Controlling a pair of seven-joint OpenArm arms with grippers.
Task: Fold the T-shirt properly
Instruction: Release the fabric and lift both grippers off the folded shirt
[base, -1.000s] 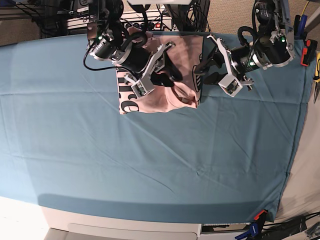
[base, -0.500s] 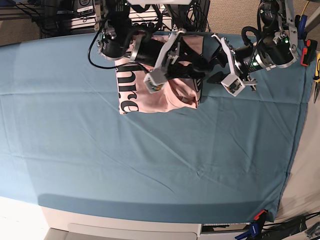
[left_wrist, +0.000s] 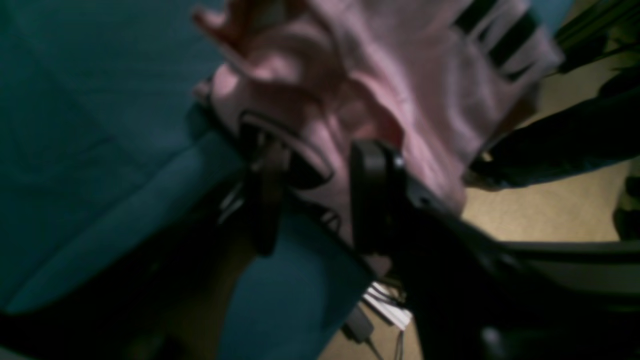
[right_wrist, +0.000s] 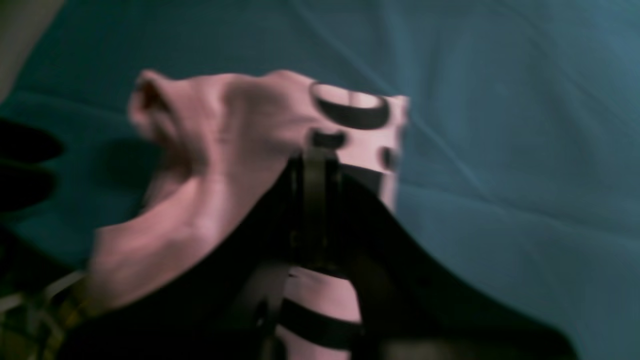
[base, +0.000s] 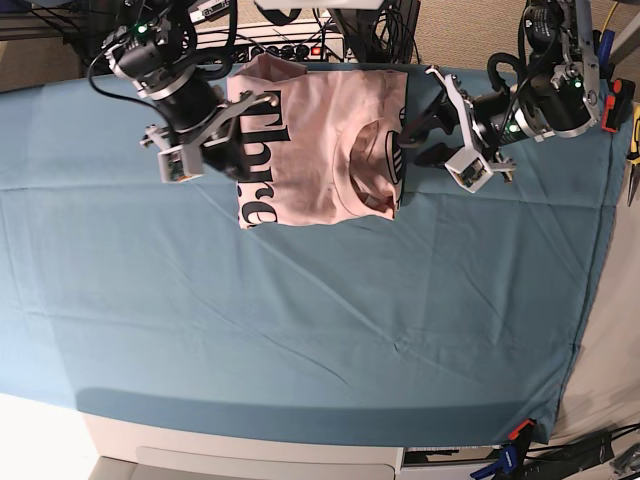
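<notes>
While the folded T-shirt (base: 320, 150) lay at the far edge of the desk (base: 300, 330), near the middle of that edge, the right arm's fingers (base: 235, 125) sat at the shirt's left edge in the base view. In the right wrist view those fingers (right_wrist: 315, 165) were pressed together, with the pink cloth (right_wrist: 225, 150) and its black lettering lying well below their tips; the view was blurred, but no cloth was pinched between them. The shirt formed a rough rectangle on the teal cloth (base: 150, 300) that covered the desk, with black lettering running down its left part and a rounded black-lined graphic toward its right edge. Its surface was creased, with a raised fold near the lower right corner.

Farther right, the left arm's fingers (base: 425, 130) stood just off the shirt's right edge, spread apart. In the left wrist view those two dark fingers (left_wrist: 370, 195) showed with a clear gap between them, the pink cloth (left_wrist: 360, 75) lying beyond them and nothing caught in the gap. That view was also blurred. Cables and equipment (base: 300, 25) crowded the area behind the desk.
</notes>
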